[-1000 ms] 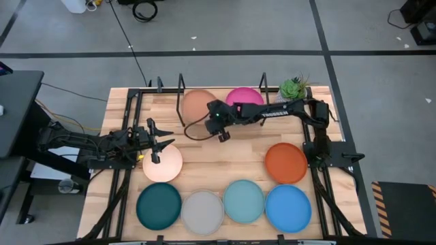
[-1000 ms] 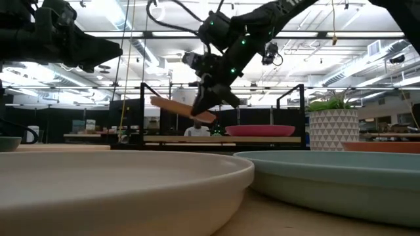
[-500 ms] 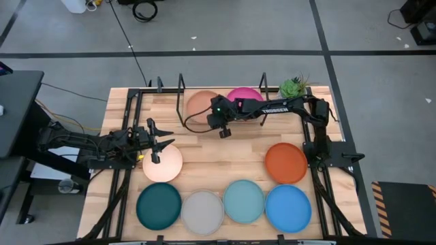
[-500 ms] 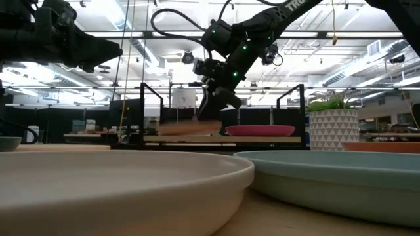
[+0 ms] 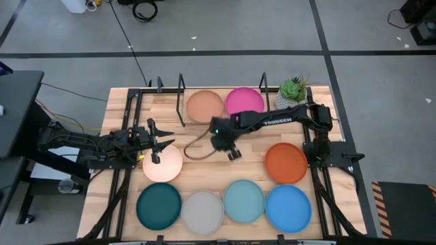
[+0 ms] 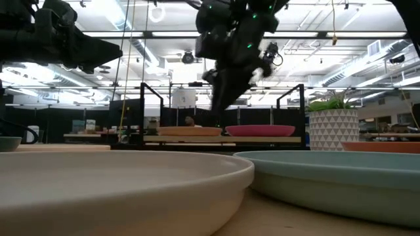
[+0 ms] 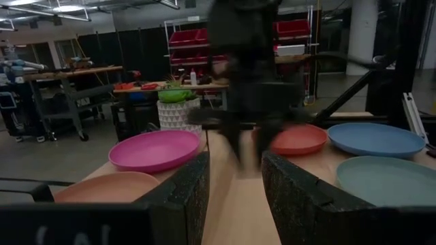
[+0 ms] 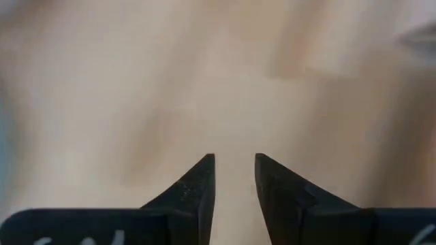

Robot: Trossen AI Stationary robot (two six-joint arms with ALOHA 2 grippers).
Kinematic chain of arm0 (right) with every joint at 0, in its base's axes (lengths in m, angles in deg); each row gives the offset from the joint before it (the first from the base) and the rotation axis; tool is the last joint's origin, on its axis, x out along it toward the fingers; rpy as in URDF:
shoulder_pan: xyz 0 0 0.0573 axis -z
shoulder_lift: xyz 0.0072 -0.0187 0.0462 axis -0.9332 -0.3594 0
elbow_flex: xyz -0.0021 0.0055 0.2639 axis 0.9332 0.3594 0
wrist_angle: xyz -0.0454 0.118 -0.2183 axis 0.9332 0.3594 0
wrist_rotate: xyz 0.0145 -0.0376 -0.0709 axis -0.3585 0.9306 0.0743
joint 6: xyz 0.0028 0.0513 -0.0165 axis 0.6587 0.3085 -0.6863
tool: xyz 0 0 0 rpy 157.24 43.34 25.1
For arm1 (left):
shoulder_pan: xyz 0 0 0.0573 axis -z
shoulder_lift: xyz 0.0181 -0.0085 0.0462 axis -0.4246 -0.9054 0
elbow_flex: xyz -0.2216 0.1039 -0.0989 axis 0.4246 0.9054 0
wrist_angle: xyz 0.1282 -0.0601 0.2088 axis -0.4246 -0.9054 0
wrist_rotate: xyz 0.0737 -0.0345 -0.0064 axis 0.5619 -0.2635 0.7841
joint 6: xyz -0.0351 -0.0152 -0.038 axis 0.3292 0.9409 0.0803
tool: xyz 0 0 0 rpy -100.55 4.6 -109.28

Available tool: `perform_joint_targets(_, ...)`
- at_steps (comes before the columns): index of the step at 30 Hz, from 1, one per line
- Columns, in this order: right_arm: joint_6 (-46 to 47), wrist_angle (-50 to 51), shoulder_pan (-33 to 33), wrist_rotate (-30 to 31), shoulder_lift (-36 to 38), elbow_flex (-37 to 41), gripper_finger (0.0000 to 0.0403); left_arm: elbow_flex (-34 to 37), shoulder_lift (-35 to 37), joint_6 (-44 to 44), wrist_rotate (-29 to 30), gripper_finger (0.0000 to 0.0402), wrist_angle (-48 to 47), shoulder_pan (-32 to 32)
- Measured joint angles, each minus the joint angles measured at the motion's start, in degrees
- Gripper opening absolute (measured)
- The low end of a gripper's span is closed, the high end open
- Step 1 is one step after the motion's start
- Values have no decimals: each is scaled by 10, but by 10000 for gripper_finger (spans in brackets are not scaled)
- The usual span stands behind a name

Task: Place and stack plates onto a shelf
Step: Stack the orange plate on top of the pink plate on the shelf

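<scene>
The peach plate (image 5: pixel 205 106) and the magenta plate (image 5: pixel 244 102) lie flat side by side on the shelf (image 5: pixel 180 102) at the table's far edge. They also show in the low view as the peach plate (image 6: pixel 190 131) and the magenta plate (image 6: pixel 260 130). My right gripper (image 5: pixel 231 151) hangs open and holds nothing over the table's middle, nearer than the shelf; its wrist view (image 8: pixel 235 170) shows only blurred wood. My left gripper (image 5: pixel 157 144) waits open above the far rim of the cream plate (image 5: pixel 162 163), which rests on the table.
On the table lie the burnt orange plate (image 5: pixel 286 163) at right and, along the near edge, the dark teal (image 5: pixel 159 205), light grey (image 5: pixel 202 211), pale aqua (image 5: pixel 244 201) and bright blue (image 5: pixel 288 207) plates. A potted plant (image 5: pixel 294 88) stands right of the shelf.
My right gripper carried the tilted peach plate down onto the shelf's left side and let it go. It then drew back toward the near edge over the table's middle. The plate now lies flat beside the magenta one.
</scene>
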Motion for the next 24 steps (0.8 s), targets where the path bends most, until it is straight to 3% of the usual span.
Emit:
perform_joint_targets(3, 57, 38, -18, -72, 0, 0, 111, 0, 0, 7, 0, 141, -1, 0)
perform_joint_targets(5, 97, 55, -33, -83, 0, 0, 114, 0, 0, 7, 0, 141, -1, 0)
perform_joint_targets(13, 178, 74, -112, -19, 0, 37, 147, 0, 0, 7, 0, 141, -1, 0)
perform_joint_targets(15, 211, 117, -122, 12, 0, 38, 158, 0, 0, 7, 0, 141, -1, 0)
perform_joint_targets(24, 454, 326, -124, 47, 0, 38, 178, 0, 0, 10, 0, 141, -1, 0)
